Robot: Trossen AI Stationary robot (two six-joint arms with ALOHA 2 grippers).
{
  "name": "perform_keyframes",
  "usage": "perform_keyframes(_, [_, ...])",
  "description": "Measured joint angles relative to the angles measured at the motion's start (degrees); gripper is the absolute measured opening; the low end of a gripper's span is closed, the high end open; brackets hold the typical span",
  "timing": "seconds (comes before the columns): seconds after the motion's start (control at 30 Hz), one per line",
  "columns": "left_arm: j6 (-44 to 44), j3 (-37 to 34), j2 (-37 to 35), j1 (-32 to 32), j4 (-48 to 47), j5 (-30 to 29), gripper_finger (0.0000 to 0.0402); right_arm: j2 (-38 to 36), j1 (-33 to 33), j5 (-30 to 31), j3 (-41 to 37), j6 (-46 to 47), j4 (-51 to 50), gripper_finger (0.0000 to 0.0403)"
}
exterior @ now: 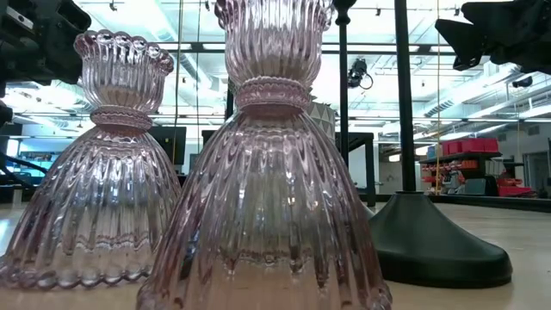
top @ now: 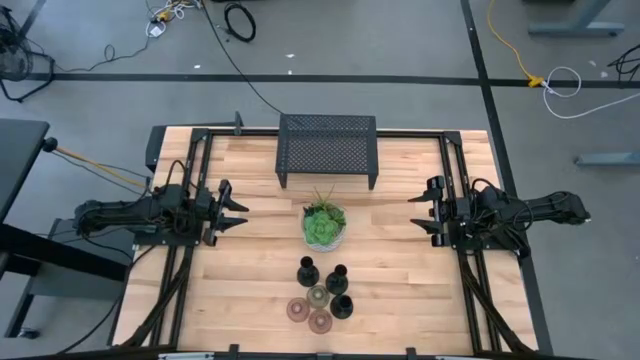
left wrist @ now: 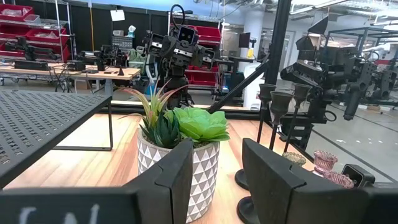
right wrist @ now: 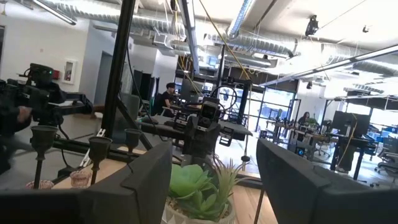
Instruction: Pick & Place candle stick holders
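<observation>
Three black candlesticks (top: 336,279) stand on their round bases near the table's near edge, with three small glass holders (top: 319,320) standing among them. In the low view two ribbed pinkish glass holders (exterior: 267,181) stand close up beside a black flared base (exterior: 435,241). My left gripper (top: 238,209) is open at the table's left, above the wood, its fingers pointing toward the plant. My right gripper (top: 418,214) is open at the table's right, pointing left. Both are empty and away from the holders.
A green leafy plant in a white patterned pot (top: 324,226) stands at the table's middle, between the grippers. A black mesh rack (top: 328,148) stands at the far edge. Black frame rails (top: 470,290) run along both sides. Bare wood lies left and right of the holders.
</observation>
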Motion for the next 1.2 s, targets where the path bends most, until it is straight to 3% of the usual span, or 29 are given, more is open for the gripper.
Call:
perform_keyframes(0.43, [0.1, 0.0, 0.0, 0.0, 0.7, -0.1, 0.0142, 0.0, 0.0, 0.0, 0.0, 0.0, 0.0, 0.0236])
perform_keyframes(0.67, [-2.5, 0.0, 0.0, 0.0, 3.5, -3.5, 0.0142, 0.0, 0.0, 0.0, 0.0, 0.0, 0.0, 0.0236])
perform_keyframes(0.83, [-7.3, 0.0, 1.1, -1.3, 4.3, 0.1, 0.0142, 0.0, 0.0, 0.0, 0.0, -0.3, 0.1, 0.0236])
perform_keyframes(0.97, [-8.9, 0.0, 7.0, -5.7, 10.3, -3.3, 0.0142, 0.0, 0.0, 0.0, 0.0, -0.4, 0.5, 0.0236])
perform_keyframes(1.2, [-4.7, 0.0, 28.2, -16.0, 30.3, -13.3, 0.0142, 0.0, 0.0, -0.5, 0.0, 3.7, 0.6, 0.0236])
